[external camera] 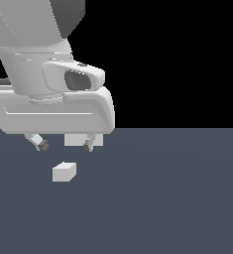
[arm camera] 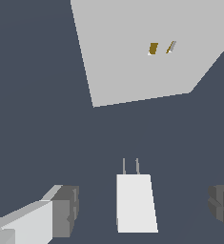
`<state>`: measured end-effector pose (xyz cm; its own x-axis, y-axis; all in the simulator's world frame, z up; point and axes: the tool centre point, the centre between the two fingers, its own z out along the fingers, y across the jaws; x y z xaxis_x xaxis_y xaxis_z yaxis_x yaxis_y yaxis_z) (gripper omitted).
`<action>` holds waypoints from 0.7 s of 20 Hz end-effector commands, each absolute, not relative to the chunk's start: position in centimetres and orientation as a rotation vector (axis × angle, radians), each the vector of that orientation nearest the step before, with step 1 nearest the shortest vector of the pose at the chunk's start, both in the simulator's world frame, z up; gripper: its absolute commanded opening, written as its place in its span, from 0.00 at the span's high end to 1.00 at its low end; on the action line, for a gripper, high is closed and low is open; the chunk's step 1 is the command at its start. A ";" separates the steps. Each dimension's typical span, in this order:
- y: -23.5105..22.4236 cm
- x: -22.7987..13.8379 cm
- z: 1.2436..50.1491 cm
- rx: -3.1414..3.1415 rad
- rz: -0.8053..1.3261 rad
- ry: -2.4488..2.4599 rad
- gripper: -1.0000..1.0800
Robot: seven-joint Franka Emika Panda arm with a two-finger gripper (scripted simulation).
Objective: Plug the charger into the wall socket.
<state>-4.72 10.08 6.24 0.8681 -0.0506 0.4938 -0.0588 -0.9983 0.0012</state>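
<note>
The charger [external camera: 64,171] is a small light-grey block lying on the dark floor, below my gripper [external camera: 65,145]. In the wrist view the charger [arm camera: 135,203] lies between my two fingers, with two thin prongs pointing toward the wall socket [arm camera: 147,47]. The socket is a large flat light-grey panel with two small yellowish slots. In the exterior view only a strip of the socket [external camera: 78,140] shows behind the hand. The gripper is open and empty, above the charger, not touching it. One fingertip [arm camera: 66,210] shows on one side, the other at the frame's edge.
A flat dark blue-grey floor [external camera: 162,198] spreads across the scene under a black background. The arm's white body [external camera: 38,59] fills the exterior view's upper left.
</note>
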 end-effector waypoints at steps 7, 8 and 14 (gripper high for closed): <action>10.1 -4.8 5.0 3.021 0.799 -0.091 0.04; 10.1 -4.8 4.6 3.021 0.799 -0.091 0.04; 10.1 -4.8 2.0 3.022 0.800 -0.093 0.04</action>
<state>-4.80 10.06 2.60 0.8678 -0.0533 0.4941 -0.0608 -0.9981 -0.0008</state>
